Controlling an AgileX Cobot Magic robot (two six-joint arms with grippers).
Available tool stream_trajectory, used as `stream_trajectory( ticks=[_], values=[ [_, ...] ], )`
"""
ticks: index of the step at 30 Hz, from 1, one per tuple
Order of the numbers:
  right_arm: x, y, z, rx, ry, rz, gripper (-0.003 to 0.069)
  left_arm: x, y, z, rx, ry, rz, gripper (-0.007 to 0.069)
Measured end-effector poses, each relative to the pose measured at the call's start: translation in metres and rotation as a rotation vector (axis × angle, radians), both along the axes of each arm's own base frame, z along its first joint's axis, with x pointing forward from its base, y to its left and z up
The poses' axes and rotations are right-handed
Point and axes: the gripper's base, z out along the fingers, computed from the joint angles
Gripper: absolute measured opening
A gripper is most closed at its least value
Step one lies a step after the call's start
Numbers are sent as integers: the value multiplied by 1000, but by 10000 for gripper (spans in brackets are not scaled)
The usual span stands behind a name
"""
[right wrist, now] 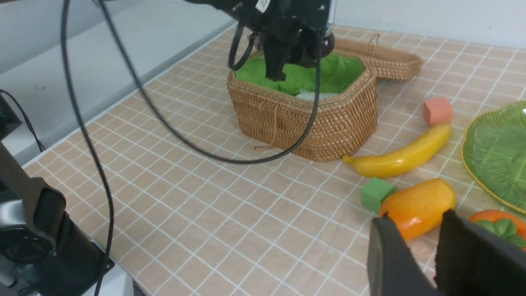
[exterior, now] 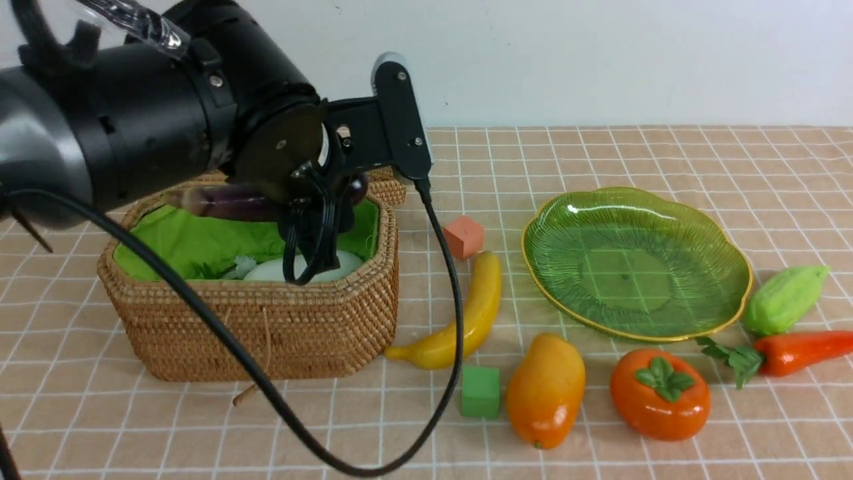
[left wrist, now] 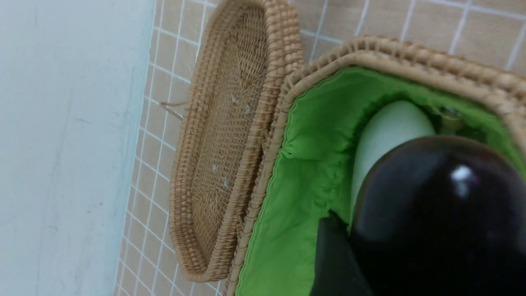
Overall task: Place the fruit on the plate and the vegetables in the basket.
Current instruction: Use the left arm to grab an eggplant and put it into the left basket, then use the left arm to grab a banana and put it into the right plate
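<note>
Lab-style robot bench, checked tablecloth (exterior: pixel 633 153), bare white wall (exterior: pixel 600 60), loose cable (exterior: pixel 455 300)

No word, brand, number or sign is showing legibly in any of the three views. A small white sticker (right wrist: pixel 261 5) is sitting on the left arm (right wrist: pixel 287 16) in the right wrist view, but it is appearing too small and blurred for anything on it to be read.

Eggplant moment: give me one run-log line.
left gripper: holding eggplant over basket | radish: in basket | plate: empty | right gripper: empty
</note>
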Motion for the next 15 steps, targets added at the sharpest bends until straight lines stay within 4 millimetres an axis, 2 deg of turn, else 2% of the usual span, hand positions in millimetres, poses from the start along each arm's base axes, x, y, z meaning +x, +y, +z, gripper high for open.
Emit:
stream_trajectory(
  ticks=[1, 3, 6, 9, 11, 12, 15],
  values=[
    [0, 0, 0, 1, -1, 0, 192, 1, 0, -1, -1, 1, 0, 424],
    [0, 0, 0, 3, 2, 3, 192, 7, 3, -6, -16, 7, 28, 541],
    [0, 1, 0, 5, 3, 5, 192, 7, 3, -5, -31, -1, 31, 639],
    [0, 0, 0, 5, 6, 3, 192, 5, 2, -7, -89, 29, 78, 658],
    [-2, -1, 1, 2, 10, -5, 193, 1, 0, -8, -174, 78, 143, 643],
    [-3, -4, 4, -2, 9, -28, 195, -4, -5, -11, -260, 130, 207, 601],
    [-7, -15, 12, -6, 22, -118, 199, -23, -36, -5, -455, 255, 293, 395]
  ],
)
